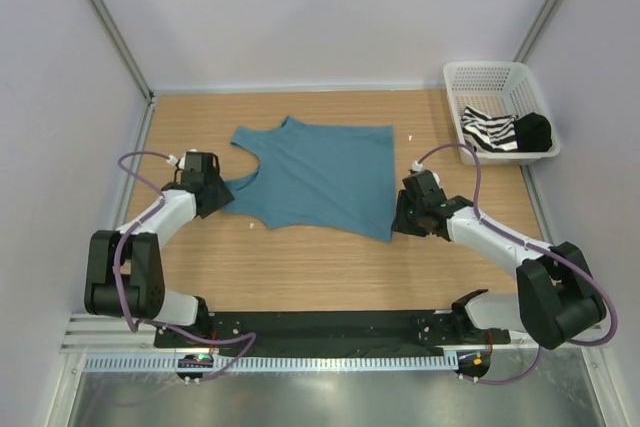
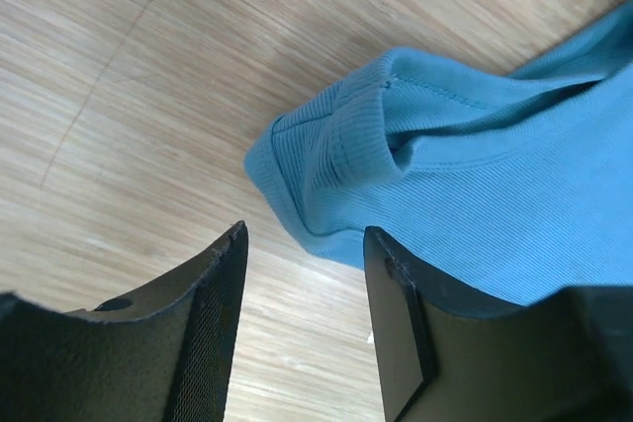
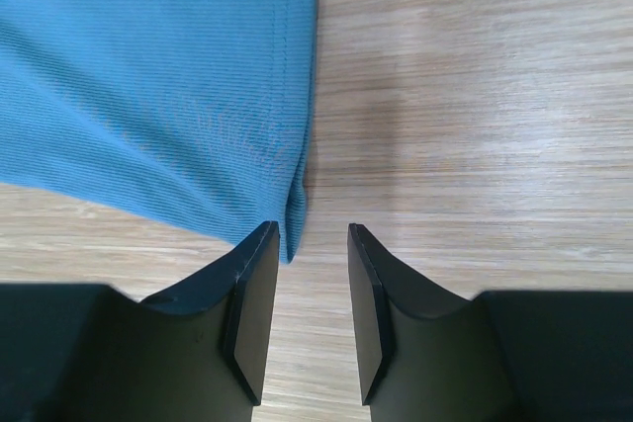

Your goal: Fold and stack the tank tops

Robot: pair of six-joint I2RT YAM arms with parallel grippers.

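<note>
The teal-blue tank top [image 1: 315,177] lies flat mid-frame on the wooden table [image 1: 300,267] in the top view, and the striped tank top [image 1: 488,132] sits bunched in the white basket [image 1: 487,74] at upper right. The left gripper [image 2: 307,244], jaws spread and empty, sits at a bunched strap on the cloth's left edge; the right gripper [image 3: 313,234], likewise spread, sits at its lower right hem corner.

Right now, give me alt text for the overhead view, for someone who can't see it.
A teal tank top lies spread flat on a wooden table, with the left gripper at a shoulder strap and the right gripper at a hem corner. A white mesh basket in the far right corner holds a striped tank top.
</note>
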